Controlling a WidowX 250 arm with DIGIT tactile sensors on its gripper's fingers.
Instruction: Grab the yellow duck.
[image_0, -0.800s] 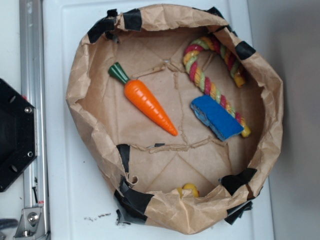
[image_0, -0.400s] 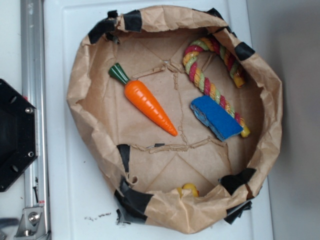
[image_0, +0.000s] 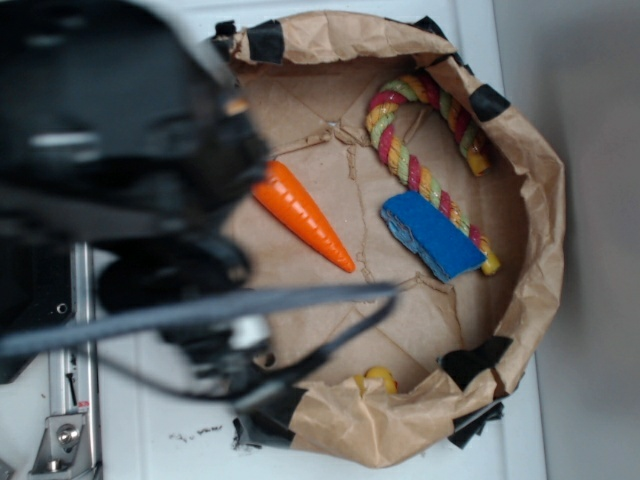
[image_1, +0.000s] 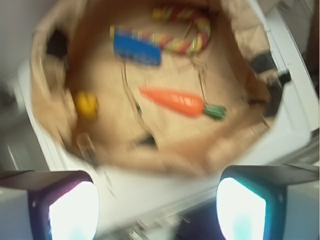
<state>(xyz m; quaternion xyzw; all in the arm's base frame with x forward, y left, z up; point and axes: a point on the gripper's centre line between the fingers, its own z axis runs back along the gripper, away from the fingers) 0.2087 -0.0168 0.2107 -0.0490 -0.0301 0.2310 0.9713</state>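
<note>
The small glossy yellow duck (image_0: 378, 379) is seen at the lower centre of the exterior frame, against the wall of the crumpled brown paper basin (image_0: 540, 190); in the wrist view it (image_1: 86, 104) is at the left; the gripper (image_1: 157, 207) is held apart, grasping nothing; the orange plastic carrot (image_0: 303, 214) lies centrally.

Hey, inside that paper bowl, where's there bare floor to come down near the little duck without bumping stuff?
Bare paper floor lies between the carrot tip, the blue block and the yellow duck at the near wall. The far right side is crowded: the rope runs beside the block along the paper bowl wall.
</note>
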